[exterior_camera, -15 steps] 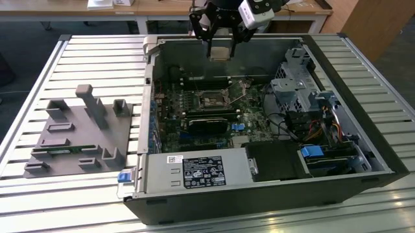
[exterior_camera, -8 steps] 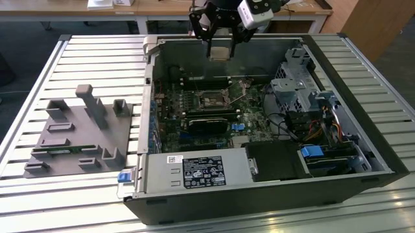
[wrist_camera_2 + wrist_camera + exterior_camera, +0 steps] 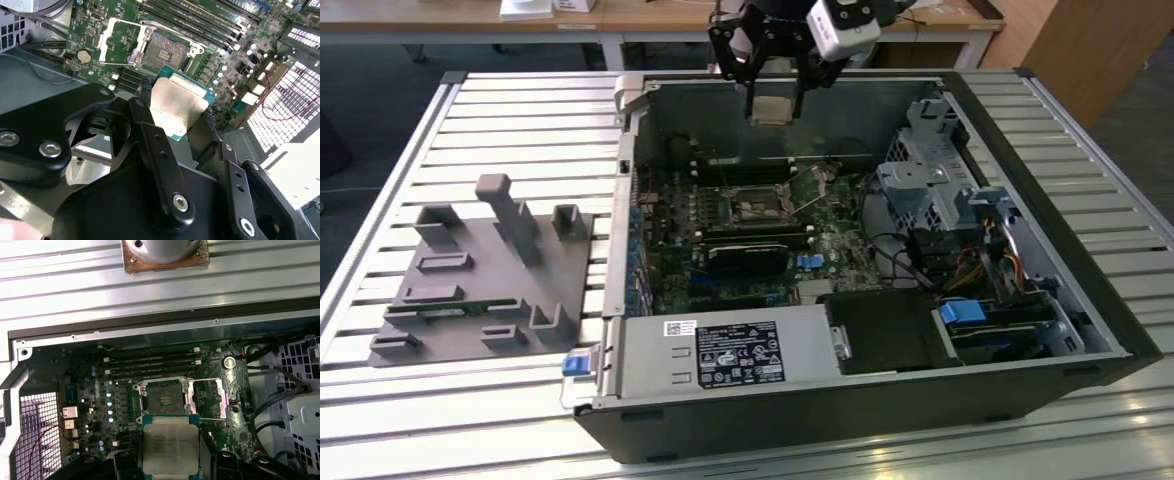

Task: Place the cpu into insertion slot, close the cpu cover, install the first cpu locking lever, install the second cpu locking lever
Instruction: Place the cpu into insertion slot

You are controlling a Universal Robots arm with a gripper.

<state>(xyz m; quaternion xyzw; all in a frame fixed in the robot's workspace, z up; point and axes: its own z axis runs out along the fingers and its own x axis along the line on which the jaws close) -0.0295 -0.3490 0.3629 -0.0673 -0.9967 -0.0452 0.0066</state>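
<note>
The black gripper (image 3: 774,98) clamps the small, flat, pale silver square cpu (image 3: 170,450) between its jaws, aloft over the open case. The dark square insertion slot (image 3: 163,399) lies uncovered, and the thin silvery cpu cover (image 3: 222,395) is flipped open beside it.

Both wrist views seemingly overlook the insertion slot (image 3: 167,50) (image 3: 162,399)

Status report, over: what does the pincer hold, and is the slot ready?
Pincer shut on cpu, not yet seated. Insertion slot uncovered, cpu cover open. No obstacle seen.
</note>
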